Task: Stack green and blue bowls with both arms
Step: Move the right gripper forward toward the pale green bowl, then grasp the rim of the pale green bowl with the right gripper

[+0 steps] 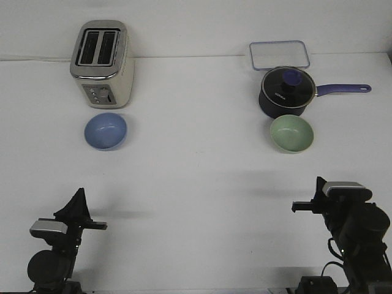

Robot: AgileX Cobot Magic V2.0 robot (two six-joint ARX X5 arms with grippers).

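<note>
Status: no part of the stacking is done. The two bowls stand well apart on the white surface (196, 202), each upright and empty, neither touched by an arm.

The small round matte periwinkle-blue bowl (105, 130) sits just in front of the cream and chrome two-slot toaster (102, 64), very close to its base. Taking the toaster as landmark, the small round matte mint-green bowl (292, 133) lies far off to the toaster's right, about level with the blue bowl. The green bowl stands just in front of a dark navy lidded saucepan (287, 92) with a purple handle; a clear rectangular lidded container (279, 55) lies behind that pan.

The left arm's black tool (76, 208) is at the near edge, well in front of the toaster and the blue bowl. The right arm's black tool (309, 199) is at the near edge far to the toaster's right, in front of the green bowl. Neither holds anything. Each tool's fingers are together.

Outstanding, in my judgement: reach for each bowl, grasp, bring the two together, and set one inside the other.
</note>
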